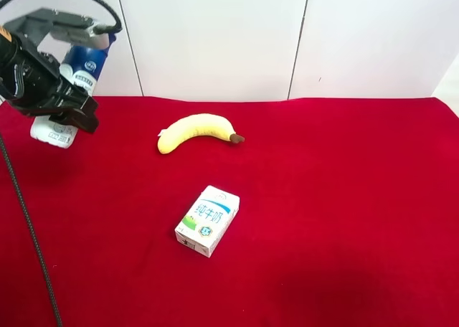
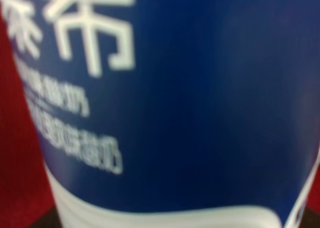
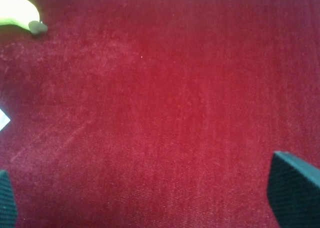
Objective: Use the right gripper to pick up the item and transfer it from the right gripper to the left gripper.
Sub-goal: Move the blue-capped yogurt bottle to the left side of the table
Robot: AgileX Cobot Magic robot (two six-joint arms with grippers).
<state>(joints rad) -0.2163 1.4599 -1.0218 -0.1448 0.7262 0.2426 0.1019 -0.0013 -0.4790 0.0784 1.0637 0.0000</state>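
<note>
The left gripper (image 1: 66,79), at the exterior high view's far left, is pinching the slim white bottle (image 1: 86,63) around its middle and holding it in the air above the red cloth (image 1: 344,198). The bottle's long axis is leaning, its blue end pointing up toward the back wall and its white end pointing down toward the cloth, and the blue label (image 2: 200,113) is filling the left wrist view. The right gripper (image 3: 150,195) is hanging over bare cloth with its fingers (image 3: 295,188) spread wide and nothing between them, while a banana (image 1: 197,130) and a milk carton (image 1: 208,219) are lying mid-cloth, well apart from the bottle.
</note>
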